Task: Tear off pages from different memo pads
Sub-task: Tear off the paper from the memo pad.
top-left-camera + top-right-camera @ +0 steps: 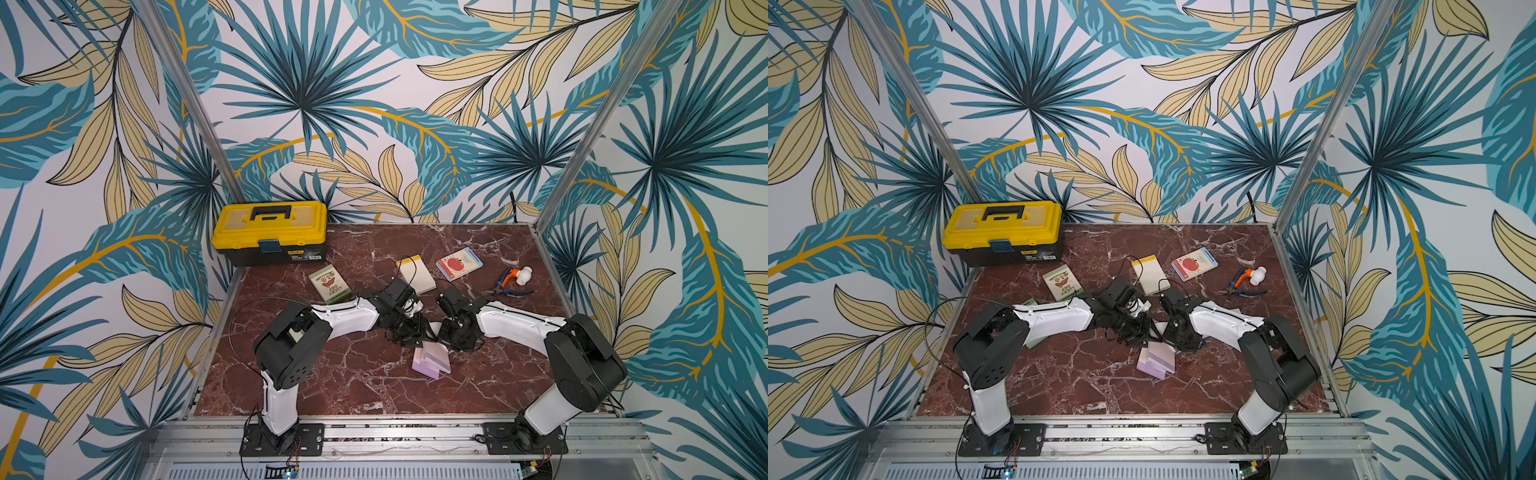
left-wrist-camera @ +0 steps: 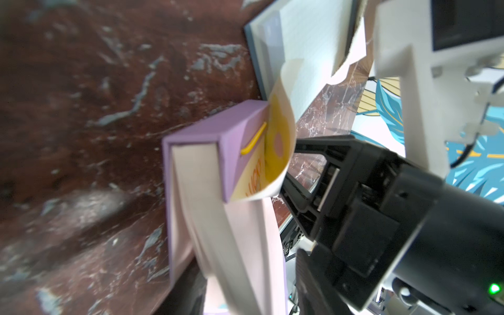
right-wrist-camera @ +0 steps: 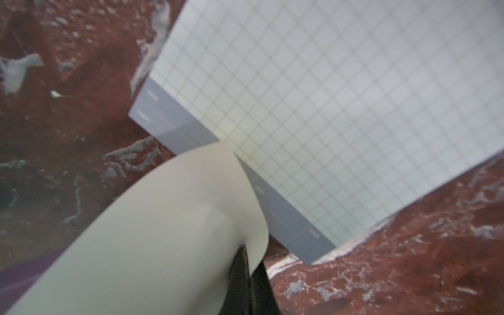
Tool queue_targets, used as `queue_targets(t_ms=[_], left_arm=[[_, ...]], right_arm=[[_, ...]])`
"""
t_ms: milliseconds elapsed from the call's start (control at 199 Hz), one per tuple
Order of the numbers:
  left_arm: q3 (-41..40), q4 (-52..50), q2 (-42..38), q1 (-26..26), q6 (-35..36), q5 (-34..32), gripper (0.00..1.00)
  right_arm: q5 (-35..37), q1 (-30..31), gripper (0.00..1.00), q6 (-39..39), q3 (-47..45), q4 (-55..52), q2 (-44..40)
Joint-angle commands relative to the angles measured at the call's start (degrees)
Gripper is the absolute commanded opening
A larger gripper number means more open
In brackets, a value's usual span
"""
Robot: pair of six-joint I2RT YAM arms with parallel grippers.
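Now the right gripper (image 2: 285, 188) has its jaws clamped on a curled cream paper page printed yellow (image 2: 276, 136), joined at the spine to the thick lilac memo pad (image 2: 196, 152) just beside them. The left gripper (image 1: 411, 338) hangs over that pad (its jaws are hidden, so I cannot tell how they stand).

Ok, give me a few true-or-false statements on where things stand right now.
1. The yellow toolbox is closed. True.
2. The apple memo pad lies next to the toolbox. False: the LUCKY DAY memo pad is nearest it, and the apple one lies toward the pliers.
3. A page curls up off the lilac memo pad. True.
4. The right hand is open. False: it is shut on that page.
5. The pliers rest on a memo pad. False: they lie on the table beside a white mallet.
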State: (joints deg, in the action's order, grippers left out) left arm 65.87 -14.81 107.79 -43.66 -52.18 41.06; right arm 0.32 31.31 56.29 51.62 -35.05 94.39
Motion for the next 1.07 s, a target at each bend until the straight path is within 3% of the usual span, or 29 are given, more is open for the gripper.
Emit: queue_targets(t_ms=[0, 236, 477, 743, 1070], left_arm=[[0.93, 10.06, -3.81, -1.22, -0.04, 6.80, 0.59], [-0.67, 17.30, -5.36, -1.28, -1.73, 6.34, 0.67], [-4.53, 30.75, -8.06, -1.42, -9.13, 6.84, 0.62], [-6.17, 30.60, -11.28, -1.52, -10.14, 6.18, 0.55], [-9.04, 36.11, -13.45, -1.72, -13.43, 6.06, 0.59]], right_arm=[[-4.19, 1.07, 0.00, 0.56, -3.80, 3.58, 7.12], [-4.44, 1.01, 0.00, 0.44, -3.72, 3.58, 6.95], [-4.82, 1.02, 0.00, 0.47, -3.80, 4.01, 7.04], [-6.28, 0.45, 0.00, 1.46, -5.62, 6.78, 7.34], [-7.96, -1.43, 0.00, 1.83, -8.23, 10.17, 7.38]])
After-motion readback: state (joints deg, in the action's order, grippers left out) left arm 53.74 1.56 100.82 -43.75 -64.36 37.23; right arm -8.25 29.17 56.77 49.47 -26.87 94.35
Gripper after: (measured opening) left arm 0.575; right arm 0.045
